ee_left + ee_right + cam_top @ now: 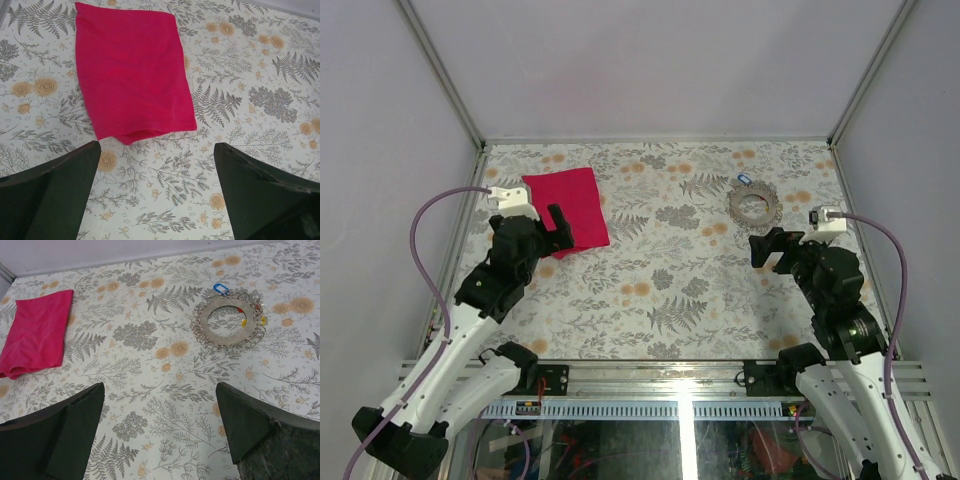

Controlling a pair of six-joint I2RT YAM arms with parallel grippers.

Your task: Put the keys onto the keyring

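The keyring point(202, 325) is lying flat ahead of my right claw point(158, 400) and slightly to its right, well apart from the fingers, with its blue clip point(220, 288) on the far side. The keys point(243, 323) are resting against the ring's right edge; I am not making out whether any are threaded. Both claws are hanging spread wide and holding nothing, probably so I can start an approach. My left claw point(156, 160) is hovering just short of the pink cloth point(132, 70) on the patterned table point(240, 165).
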